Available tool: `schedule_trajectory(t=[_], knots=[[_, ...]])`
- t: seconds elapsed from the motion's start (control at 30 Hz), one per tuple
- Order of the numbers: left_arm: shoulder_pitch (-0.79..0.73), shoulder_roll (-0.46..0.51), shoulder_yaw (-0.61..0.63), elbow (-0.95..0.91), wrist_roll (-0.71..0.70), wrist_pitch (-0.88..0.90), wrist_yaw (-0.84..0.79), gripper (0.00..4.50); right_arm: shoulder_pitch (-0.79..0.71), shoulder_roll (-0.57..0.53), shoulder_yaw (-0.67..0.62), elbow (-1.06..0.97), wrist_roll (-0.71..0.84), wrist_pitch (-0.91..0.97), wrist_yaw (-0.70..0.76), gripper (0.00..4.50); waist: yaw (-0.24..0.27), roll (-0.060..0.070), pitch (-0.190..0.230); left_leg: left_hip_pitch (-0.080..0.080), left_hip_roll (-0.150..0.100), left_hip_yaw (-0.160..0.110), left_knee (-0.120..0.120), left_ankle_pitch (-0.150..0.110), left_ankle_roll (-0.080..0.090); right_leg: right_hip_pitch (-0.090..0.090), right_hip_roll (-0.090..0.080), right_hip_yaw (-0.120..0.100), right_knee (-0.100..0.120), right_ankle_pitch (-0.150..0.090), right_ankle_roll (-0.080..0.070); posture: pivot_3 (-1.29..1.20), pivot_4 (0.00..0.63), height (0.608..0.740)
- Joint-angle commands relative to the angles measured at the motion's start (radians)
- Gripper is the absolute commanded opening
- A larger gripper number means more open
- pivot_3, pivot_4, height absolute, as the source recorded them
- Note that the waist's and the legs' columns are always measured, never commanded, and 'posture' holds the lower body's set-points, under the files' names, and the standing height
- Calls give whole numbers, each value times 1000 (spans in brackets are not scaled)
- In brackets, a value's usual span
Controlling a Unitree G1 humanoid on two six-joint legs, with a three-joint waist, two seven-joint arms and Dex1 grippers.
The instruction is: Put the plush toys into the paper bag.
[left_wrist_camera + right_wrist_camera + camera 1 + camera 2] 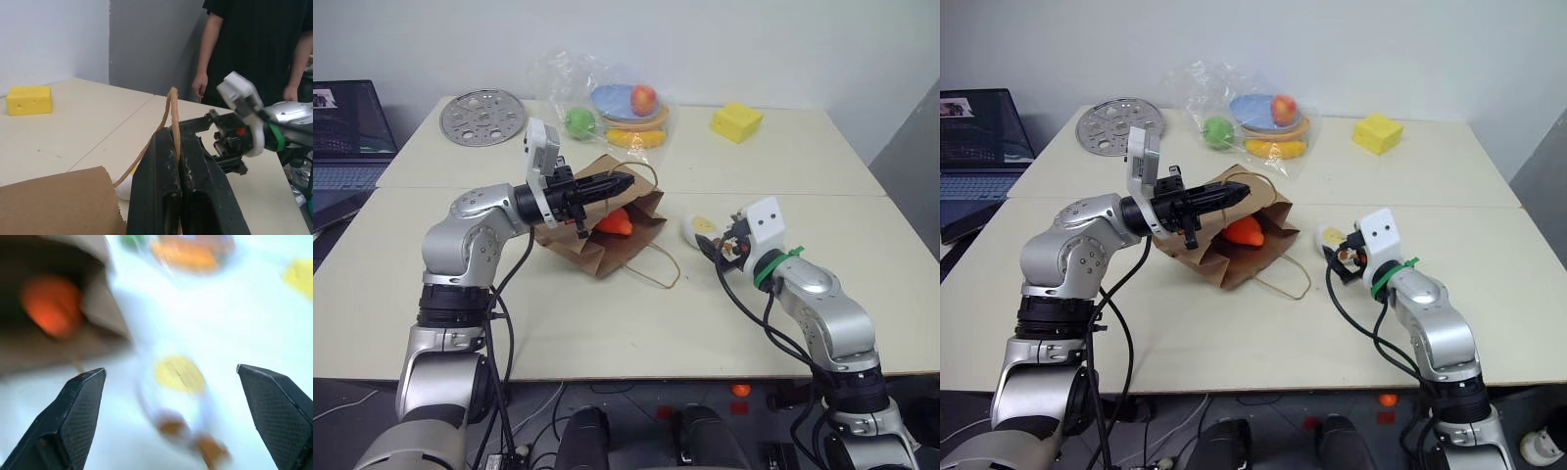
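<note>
Right wrist view looks past the right gripper point(171, 416), fingers spread wide and empty, at the white plush toy with the yellow spot point(178, 377) lying on the table point(558, 323) just ahead of it, far nearer this arm than the other. Across the table, the left gripper point(625, 183) is pressed together on the paper bag's handle point(168, 120), propping open the paper bag point(597, 245), which lies on its side with the orange carrot toy point(616, 222) inside its mouth.

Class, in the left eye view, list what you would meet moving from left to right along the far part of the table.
round perforated metal disc → green fruit → red fruit on the blue plate → yellow block
</note>
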Motion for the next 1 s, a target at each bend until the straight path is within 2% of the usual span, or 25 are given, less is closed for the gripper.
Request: schedule_trajectory(t=[0.03, 0.27, 0.37, 0.67, 0.73, 0.83, 0.93, 1.0], knots=[[-12, -2, 7, -34, -4, -15, 1, 0, -14, 8, -18, 37, 11, 2, 0, 4470, 0, 0, 0, 0, 0, 0, 0, 0, 0, 0, 0, 0, 0, 0, 0, 0, 150, 740], [-12, 8, 12, -34, -3, -16, -4, 0, -35, 26, -23, 137, 13, -56, 6, 4470, 0, 0, 0, -1, 0, -1, -1, 0, 0, 0, 1, -1, 0, 2, 5, 0, 150, 740], [-9, 6, 11, -37, 1, -19, 3, 0, -50, 22, 16, 191, -5, -114, 38, 3901, 0, 0, 0, -1, 0, -1, -1, 0, 0, 0, 1, -1, 0, 2, 5, 0, 150, 740], [3, 11, 14, -52, 5, -14, 14, 0, -53, 25, -4, 221, 9, -162, 52, 617, 0, 0, 0, -1, 0, -1, -1, 0, 0, 0, 1, 0, 0, 2, 6, 0, 150, 740], [3, 11, 13, -53, 4, -12, 15, 0, -45, 21, -13, 197, 21, -173, 63, 41, 0, 0, 0, -1, 0, -1, -1, 0, 0, 0, 1, -1, 0, 2, 6, 0, 150, 740], [0, 13, 13, -48, 5, -12, 14, 0, -30, 12, -28, 97, 96, -128, 124, 41, 0, 0, 0, -1, 0, -1, -1, 0, 0, 0, 1, -1, 0, 2, 6, 0, 150, 740], [-7, 13, 11, -41, 8, -15, 12, 0, -31, -37, 17, -19, 143, -46, 202, 41, 1, 0, 0, -1, 0, -1, -1, 0, 0, 0, 1, 0, 0, 2, 6, 0, 150, 740], [-15, 9, 8, -37, 8, -15, 10, 0, -54, -21, 27, -68, 192, 16, 208, 41, 1, 0, 0, 0, 0, -1, -1, 0, 0, 0, 1, -1, 0, 2, 6, 0, 150, 740]])
